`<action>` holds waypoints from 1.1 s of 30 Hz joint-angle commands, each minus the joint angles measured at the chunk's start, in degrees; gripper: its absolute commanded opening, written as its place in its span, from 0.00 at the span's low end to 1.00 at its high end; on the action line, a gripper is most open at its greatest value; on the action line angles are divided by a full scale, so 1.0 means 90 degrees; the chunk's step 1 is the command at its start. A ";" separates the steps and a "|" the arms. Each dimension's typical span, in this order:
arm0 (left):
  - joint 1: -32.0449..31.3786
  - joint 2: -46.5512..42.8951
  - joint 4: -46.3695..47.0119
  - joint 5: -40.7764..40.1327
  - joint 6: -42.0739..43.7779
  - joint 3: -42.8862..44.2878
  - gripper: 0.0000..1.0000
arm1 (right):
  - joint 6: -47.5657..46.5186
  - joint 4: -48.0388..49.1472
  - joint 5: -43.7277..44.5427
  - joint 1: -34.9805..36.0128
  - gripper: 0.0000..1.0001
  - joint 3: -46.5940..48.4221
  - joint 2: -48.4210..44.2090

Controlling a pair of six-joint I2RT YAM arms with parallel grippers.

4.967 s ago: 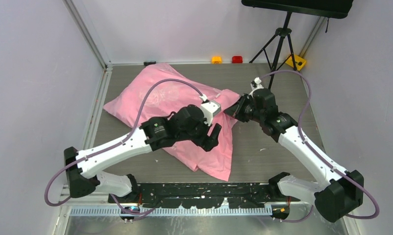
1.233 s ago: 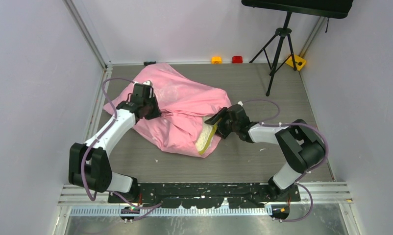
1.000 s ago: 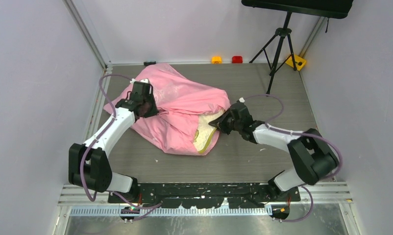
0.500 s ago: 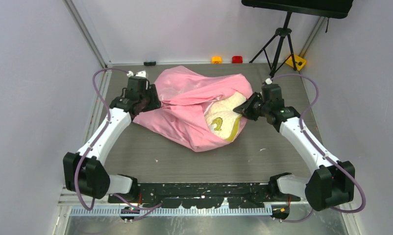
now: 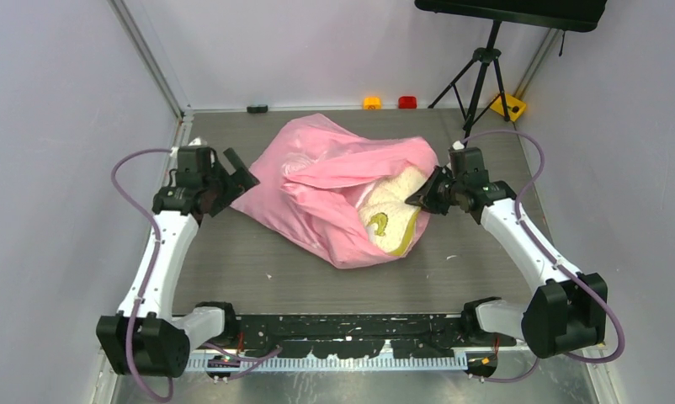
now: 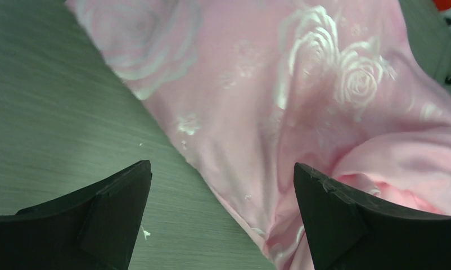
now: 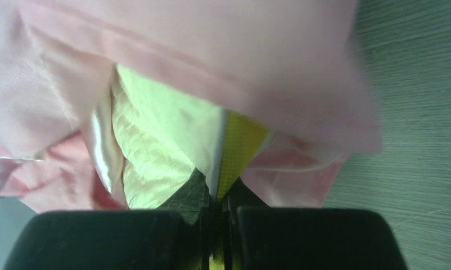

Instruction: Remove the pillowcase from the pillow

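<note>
Right gripper (image 5: 422, 200) anchors the pillow (image 5: 393, 206), left gripper (image 5: 236, 171) hangs wide open!
Top view: pillowcase (image 5: 317, 177) bunched mid-frame, pillow poking out lower right. Left wrist: jaws apart over pink satin, gripping nothing. Right wrist: jaws clamped on the mustard edge band (image 7: 241, 140), likely so the cloth can slide off.

the pillowcase (image 5: 317, 172) is gleaming as glossy satin cloth, the pillow (image 5: 395, 195) is looking matt and dimpled, the table (image 5: 258, 265) is showing wood grain.

White arm links (image 5: 162, 252); black joints (image 5: 561, 316) and bases; purple cables (image 5: 114, 175) at each wrist.
</note>
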 commanded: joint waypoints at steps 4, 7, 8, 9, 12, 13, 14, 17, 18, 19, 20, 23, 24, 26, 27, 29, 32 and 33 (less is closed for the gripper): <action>0.1332 -0.0724 0.0086 0.1250 -0.0948 -0.1112 1.00 | -0.0208 0.0057 0.0412 -0.0061 0.00 -0.0197 -0.0364; 0.1852 -0.0906 0.0242 0.1309 -0.1174 -0.1466 1.00 | -0.0198 0.0060 0.0389 -0.0061 0.00 -0.0213 -0.0383; 0.1991 -0.0916 0.0389 0.1496 -0.1224 -0.1592 1.00 | -0.0192 0.0063 0.0348 -0.0066 0.00 -0.0213 -0.0387; 0.2067 -0.0904 0.0552 0.1682 -0.1322 -0.1697 1.00 | -0.0180 0.0060 0.0309 -0.0061 0.00 -0.0213 -0.0383; 0.2083 -0.0773 0.1090 0.2208 -0.1649 -0.2011 1.00 | -0.0122 0.0143 0.0226 -0.0063 0.00 -0.0271 -0.0418; 0.2084 -0.0737 0.1249 0.2340 -0.1764 -0.2137 1.00 | -0.0098 0.0175 0.0212 -0.0062 0.00 -0.0300 -0.0443; 0.2082 -0.0717 0.1399 0.2422 -0.1880 -0.2265 1.00 | -0.0068 0.0207 0.0197 -0.0068 0.00 -0.0330 -0.0462; 0.2081 -0.0744 0.2306 0.2501 -0.2251 -0.2840 0.93 | 0.0005 0.0304 0.0084 -0.0065 0.00 -0.0395 -0.0504; 0.2081 -0.0741 0.2788 0.2450 -0.2440 -0.3196 0.89 | 0.0033 0.0333 0.0053 -0.0061 0.00 -0.0407 -0.0509; 0.2081 -0.0695 0.3162 0.2354 -0.2626 -0.3397 0.87 | 0.0045 0.0354 0.0022 -0.0061 0.00 -0.0408 -0.0510; 0.2083 -0.0594 0.3487 0.2242 -0.2753 -0.3538 0.86 | 0.0056 0.0360 0.0001 -0.0062 0.00 -0.0401 -0.0509; 0.2081 -0.0098 0.3987 0.1963 -0.2845 -0.3577 0.92 | 0.0060 0.0361 -0.0047 -0.0062 0.00 -0.0353 -0.0527; 0.2081 0.0036 0.4221 0.1922 -0.2918 -0.3608 0.94 | 0.0058 0.0352 -0.0066 -0.0063 0.00 -0.0342 -0.0549; 0.2086 0.0262 0.4861 0.1799 -0.3191 -0.3728 0.96 | 0.0056 0.0351 -0.0097 -0.0061 0.00 -0.0335 -0.0599; 0.2081 0.0369 0.5111 0.1717 -0.3299 -0.3761 0.95 | 0.0054 0.0351 -0.0110 -0.0066 0.00 -0.0347 -0.0629; 0.2084 0.0549 0.5379 0.1544 -0.3385 -0.3728 0.94 | 0.0067 0.0352 -0.0123 -0.0065 0.00 -0.0359 -0.0671; 0.2137 0.0754 0.5722 0.1382 -0.3468 -0.3654 0.93 | 0.0066 0.0355 -0.0143 -0.0065 0.00 -0.0386 -0.0721; 0.2183 0.0814 0.5716 0.1333 -0.3488 -0.3613 0.92 | 0.0071 0.0347 -0.0142 -0.0062 0.00 -0.0402 -0.0742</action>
